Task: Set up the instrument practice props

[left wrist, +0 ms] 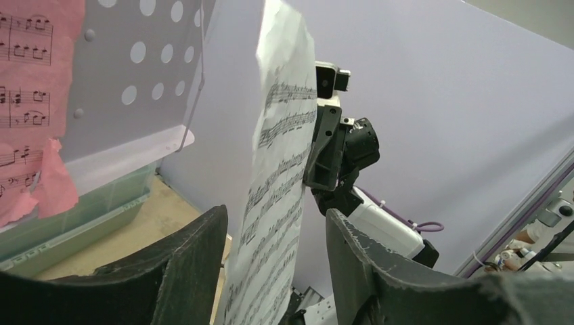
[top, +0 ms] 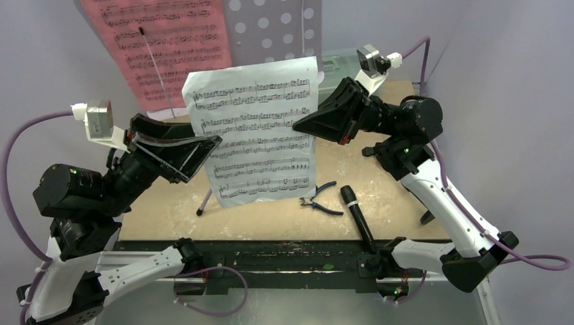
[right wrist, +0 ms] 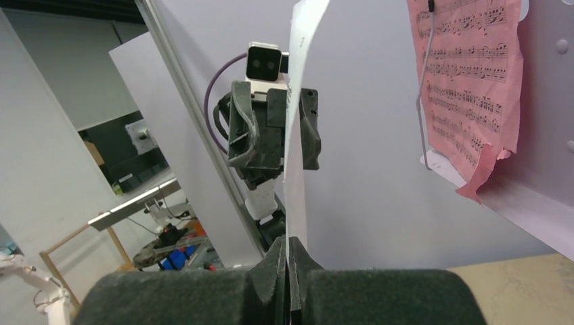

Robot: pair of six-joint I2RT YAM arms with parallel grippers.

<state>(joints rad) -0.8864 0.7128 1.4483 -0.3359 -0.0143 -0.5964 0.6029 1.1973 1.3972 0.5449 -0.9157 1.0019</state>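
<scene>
The white sheet of music (top: 254, 128) hangs upright in the air over the table. My right gripper (top: 300, 125) is shut on its right edge, and in the right wrist view the jaws (right wrist: 289, 247) pinch the paper (right wrist: 296, 169). My left gripper (top: 206, 147) stands open around the sheet's left edge, the paper (left wrist: 277, 169) passing between its fingers (left wrist: 276, 213) without touching them. Behind, the pink sheet (top: 162, 40) rests on the lilac perforated music stand (top: 271, 30). The black microphone (top: 357, 215) lies on the table near the front edge.
Blue-handled pliers (top: 319, 200) lie just left of the microphone. A translucent green toolbox (top: 335, 64) sits at the back behind the stand. One stand leg (top: 203, 203) reaches down to the table under the white sheet.
</scene>
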